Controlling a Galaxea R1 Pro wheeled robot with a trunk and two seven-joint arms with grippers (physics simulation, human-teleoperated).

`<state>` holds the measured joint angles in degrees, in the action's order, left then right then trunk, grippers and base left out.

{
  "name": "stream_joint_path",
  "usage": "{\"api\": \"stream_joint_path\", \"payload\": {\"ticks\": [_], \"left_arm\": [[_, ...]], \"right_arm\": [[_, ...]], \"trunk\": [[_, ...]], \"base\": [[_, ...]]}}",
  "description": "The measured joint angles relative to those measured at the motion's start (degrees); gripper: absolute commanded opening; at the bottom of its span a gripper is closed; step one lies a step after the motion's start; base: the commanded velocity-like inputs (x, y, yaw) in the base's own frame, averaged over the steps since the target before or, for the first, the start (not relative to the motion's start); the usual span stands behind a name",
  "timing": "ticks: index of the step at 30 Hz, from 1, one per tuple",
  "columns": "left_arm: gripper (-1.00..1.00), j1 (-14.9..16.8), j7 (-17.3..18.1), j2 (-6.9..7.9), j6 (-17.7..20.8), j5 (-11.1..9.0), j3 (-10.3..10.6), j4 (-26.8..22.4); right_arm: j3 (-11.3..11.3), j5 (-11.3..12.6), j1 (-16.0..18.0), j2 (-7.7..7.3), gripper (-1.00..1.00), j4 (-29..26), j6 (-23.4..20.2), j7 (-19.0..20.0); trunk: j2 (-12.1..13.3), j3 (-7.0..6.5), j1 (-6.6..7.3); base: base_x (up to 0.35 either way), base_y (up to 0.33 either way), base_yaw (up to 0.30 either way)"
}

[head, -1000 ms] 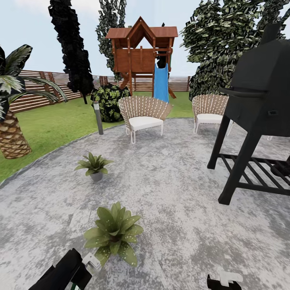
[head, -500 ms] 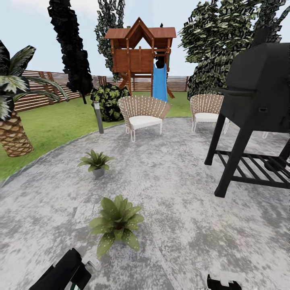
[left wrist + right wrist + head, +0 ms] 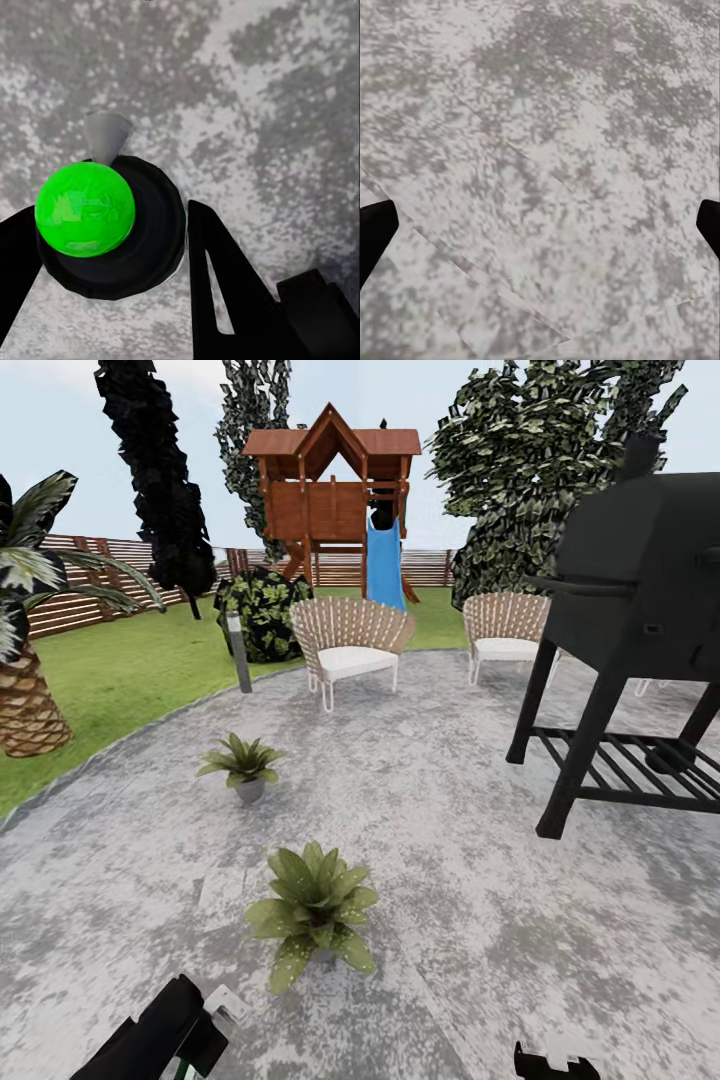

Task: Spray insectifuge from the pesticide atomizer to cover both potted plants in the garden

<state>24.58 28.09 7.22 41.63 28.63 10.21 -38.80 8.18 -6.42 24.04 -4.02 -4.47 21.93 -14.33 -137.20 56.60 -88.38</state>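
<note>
Two potted plants stand on the grey paved patio (image 3: 450, 880): the near one (image 3: 315, 915) just beyond my left arm, the far one (image 3: 243, 763) further back to the left. My left gripper (image 3: 190, 1035) sits at the picture's bottom edge, shut on the pesticide atomizer, whose pale nozzle (image 3: 228, 1008) points toward the near plant. In the left wrist view the atomizer (image 3: 85, 208) shows a bright green top on a dark body between the black fingers (image 3: 221, 277). My right gripper (image 3: 555, 1063) is low at the right, and its fingertips (image 3: 375, 229) stand wide apart over bare paving.
A black grill (image 3: 640, 590) on legs stands at the right. Two wicker chairs (image 3: 350, 645) (image 3: 505, 630) sit at the patio's far side, with a grey bollard lamp (image 3: 238, 652) and a dark bush (image 3: 262, 610) beside them. A palm (image 3: 25, 690) grows on the lawn at the left.
The whole view has shifted, so the camera has moved. The plants now sit slightly higher and further right in the picture. Both grippers hold the same place in the view.
</note>
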Motion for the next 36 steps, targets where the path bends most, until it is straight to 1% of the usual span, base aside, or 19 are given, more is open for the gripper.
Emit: {"api": "stream_joint_path", "payload": {"ticks": [2,4,5,6,7,15,17,19,21,22,24,25,27,30,33,35,36], "left_arm": [[-1.0,0.0,0.0,0.01,0.0,0.0,0.0,-0.1],[-1.0,0.0,0.0,0.03,0.0,0.0,0.0,-0.2],[-1.0,0.0,0.0,0.02,-0.2,0.1,-2.4,-0.4],[-1.0,0.0,0.1,0.02,-0.2,0.0,-4.0,-0.4],[-1.0,0.0,0.1,-0.01,-0.2,0.0,-4.6,-0.5],[-1.0,0.1,0.2,-0.05,-0.1,-0.1,-4.9,-1.0],[-1.0,0.2,0.4,-0.06,0.0,-0.1,-4.8,-2.8],[-1.0,0.7,0.6,0.0,0.5,0.0,-4.6,-5.9],[-1.0,1.0,0.7,0.09,0.8,0.1,-4.5,-7.4],[-1.0,1.2,2.1,0.24,0.9,-0.1,-4.4,-7.9],[-1.0,1.3,4.7,0.26,1.0,0.1,-4.4,-8.0],[-1.0,3.0,9.6,0.68,1.1,0.2,-4.2,-8.0],[-1.0,3.8,11.4,0.95,1.0,0.5,-4.2,-8.0],[-1.0,4.2,12.3,1.19,0.9,0.8,-4.1,-8.0],[-1.0,4.2,12.7,1.73,0.8,0.9,-4.1,-7.9],[-1.0,5.1,14.3,2.15,0.8,0.8,-4.0,-7.9],[-1.0,6.3,16.7,2.69,0.8,0.8,-4.0,-7.5]], "right_arm": [[0.0,-0.1,0.0,-0.09,1.0,0.0,0.0,0.1],[0.0,0.1,0.0,0.14,1.0,0.0,0.0,-0.1],[0.0,0.1,0.0,0.14,1.0,-0.1,0.0,-0.1],[0.0,0.1,0.0,0.14,1.0,-0.1,0.0,-0.1],[0.1,0.2,0.0,0.14,1.0,-0.1,0.0,-0.1],[0.1,0.2,0.0,0.14,1.0,-0.1,-0.1,0.0],[0.1,0.2,0.0,0.14,1.0,-0.1,-0.1,0.0],[0.1,0.3,0.0,0.15,1.0,-0.1,-0.1,0.0],[0.0,0.3,0.0,0.2,1.0,-0.1,-0.1,-0.1],[0.1,0.3,0.0,0.23,1.0,-0.1,-0.1,-0.1],[0.1,0.3,0.0,0.24,1.0,-0.1,-0.1,-0.1],[0.1,0.3,0.0,0.16,1.0,-0.1,-0.1,-0.1],[0.1,0.3,0.0,0.15,1.0,-0.1,-0.1,0.0],[0.1,0.3,0.0,0.15,1.0,0.0,-0.1,0.0],[0.1,0.3,0.0,0.14,1.0,0.0,0.0,-0.1],[0.1,0.3,0.0,0.14,1.0,-0.1,0.0,-0.1],[0.1,0.3,0.0,0.14,1.0,0.0,0.0,-0.1]], "trunk": [[0.0,0.0,-0.01],[0.0,0.0,-0.01],[0.0,-0.01,-0.01],[0.0,-0.03,-0.01],[0.0,-0.06,-0.02],[0.0,-0.28,-0.04],[0.0,-0.35,-0.04],[0.0,-0.4,-0.03],[0.0,-0.41,-0.04],[0.0,-0.41,-0.04],[0.0,-0.41,-0.04],[0.0,-0.42,0.0],[0.0,-0.47,0.0],[0.0,-0.59,0.01],[0.0,-0.73,0.01],[0.0,-0.83,0.0],[0.0,-0.88,-0.01]], "base": [[0.024,0.022,0.0],[0.0,0.0,-0.054],[0.0,0.0,-0.207],[-0.091,0.112,-0.239],[-0.127,0.16,-0.245],[-0.204,0.223,-0.253],[-0.236,0.231,-0.252],[-0.243,0.229,-0.102],[-0.246,0.228,-0.019],[-0.247,0.228,-0.003],[-0.107,0.25,-0.02],[0.06,0.281,-0.101],[0.112,0.289,-0.188],[0.168,0.284,-0.239],[0.208,0.133,-0.253],[0.063,0.03,-0.256],[0.019,0.009,-0.256]]}}
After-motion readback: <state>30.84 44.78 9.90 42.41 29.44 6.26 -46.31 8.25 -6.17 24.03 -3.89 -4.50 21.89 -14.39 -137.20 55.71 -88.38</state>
